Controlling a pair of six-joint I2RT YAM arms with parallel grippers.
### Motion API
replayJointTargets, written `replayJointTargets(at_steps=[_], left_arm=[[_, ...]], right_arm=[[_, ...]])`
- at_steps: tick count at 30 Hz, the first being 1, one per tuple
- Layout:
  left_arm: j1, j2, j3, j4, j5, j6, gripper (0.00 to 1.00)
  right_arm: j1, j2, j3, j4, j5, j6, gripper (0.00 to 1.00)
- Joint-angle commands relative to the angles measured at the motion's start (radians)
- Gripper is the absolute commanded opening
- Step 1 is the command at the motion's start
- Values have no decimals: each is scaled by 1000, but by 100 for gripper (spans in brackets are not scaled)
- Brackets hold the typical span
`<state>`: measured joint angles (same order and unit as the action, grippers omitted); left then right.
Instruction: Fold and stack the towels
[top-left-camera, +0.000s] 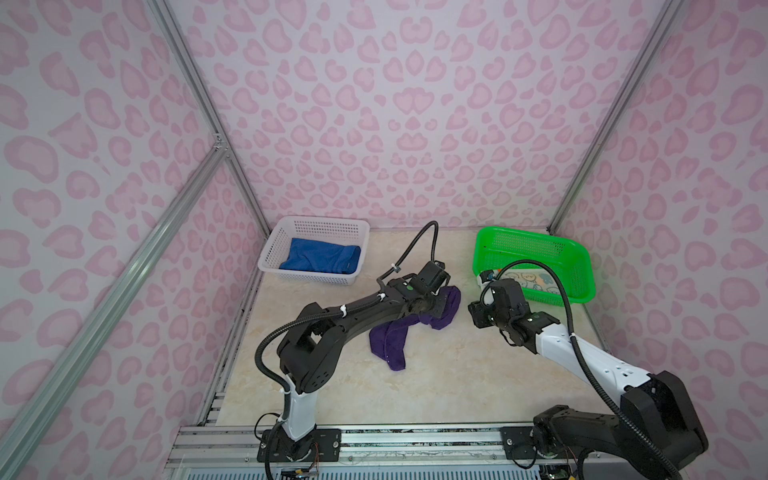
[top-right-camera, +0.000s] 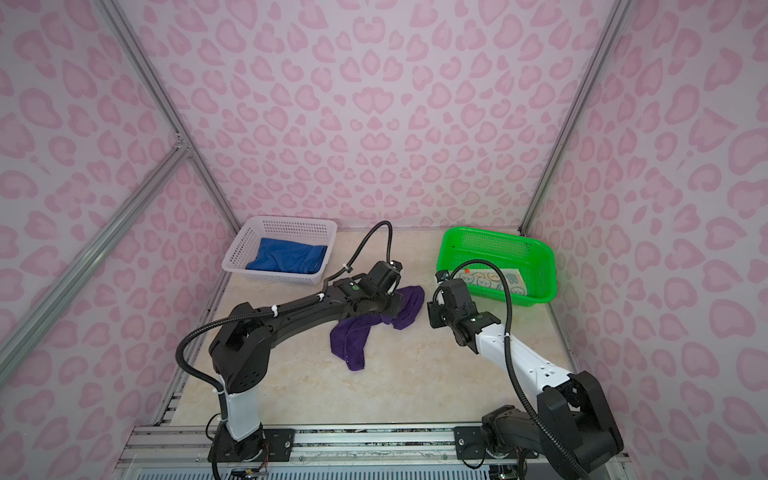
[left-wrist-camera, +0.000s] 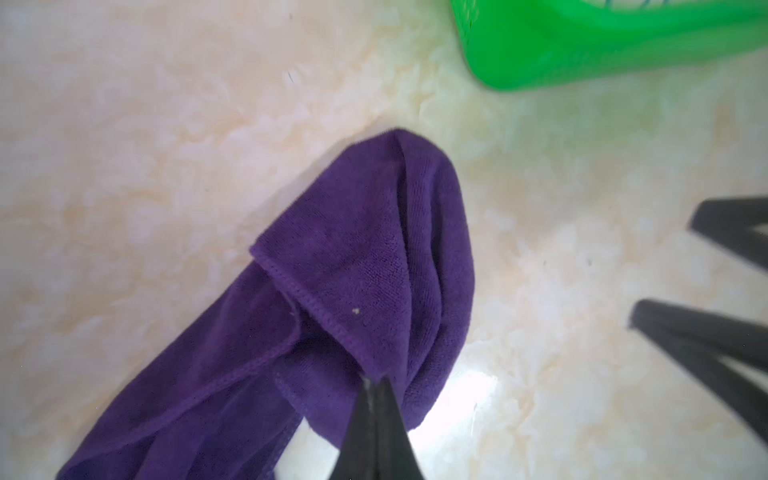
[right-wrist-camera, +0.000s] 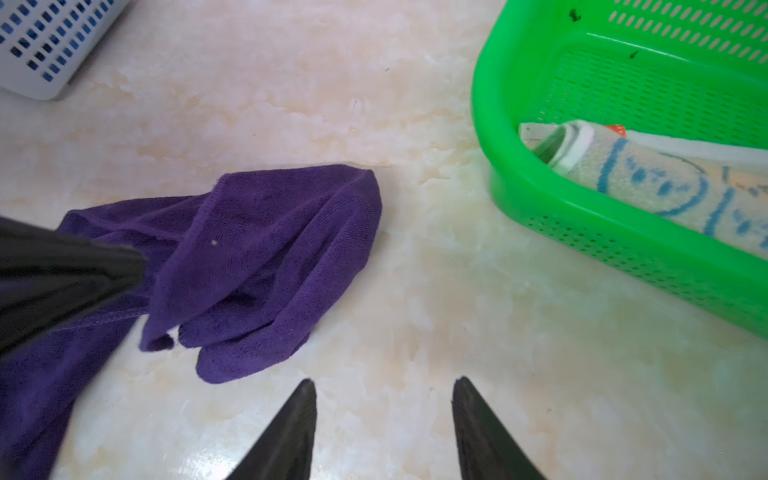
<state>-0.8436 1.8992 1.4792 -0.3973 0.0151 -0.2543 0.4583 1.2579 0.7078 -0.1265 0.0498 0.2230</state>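
Left fingers (left-wrist-camera: 362, 432) pinch a hemmed corner, it seems, of the purple towel (left-wrist-camera: 365, 257); right fingers (right-wrist-camera: 286, 432) gape empty beside it. Soft, limp cloth: grip hems.

Black arms (top-left-camera: 353, 316), white link shells (top-left-camera: 582, 353), ribbed black cables (top-left-camera: 435, 241), white zip ties (top-left-camera: 343, 309), green lights (top-left-camera: 409, 286)

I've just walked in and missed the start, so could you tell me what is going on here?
The left claw is shut on an edge of the crumpled purple towel lying on the table. The right claw hangs open beside it, holding nothing. The blue towel sits rumpled in the white basket, and the patterned towel lies folded in the green basket.
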Motion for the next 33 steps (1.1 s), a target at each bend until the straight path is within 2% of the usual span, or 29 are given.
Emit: replayJointTargets(at_steps=[1, 5, 9, 14, 21, 25, 27, 30, 33], left_arm=[[25, -44, 16, -6, 61, -62, 3], [29, -35, 38, -55, 49, -73, 3], [32, -35, 17, -28, 75, -107, 3], [45, -33, 33, -9, 115, -155, 3], [60, -35, 78, 8, 179, -191, 3], [63, -35, 85, 8, 174, -188, 3], [65, -35, 83, -4, 152, -172, 3], [67, -43, 70, -50, 76, -125, 3], [68, -51, 62, -131, 1, -62, 10]], right_arm=[[2, -3, -22, 103, -65, -17, 53], [5, 1, -25, 115, -70, -15, 53], [17, 8, -33, 134, -80, -38, 54], [106, 28, -97, 311, -75, -62, 55], [228, 160, -141, 635, -65, 53, 56], [246, 247, -120, 747, -64, 146, 56], [246, 285, -128, 822, -26, 191, 56], [232, 272, -131, 766, 49, 216, 56], [199, 209, -120, 593, 131, 217, 55]])
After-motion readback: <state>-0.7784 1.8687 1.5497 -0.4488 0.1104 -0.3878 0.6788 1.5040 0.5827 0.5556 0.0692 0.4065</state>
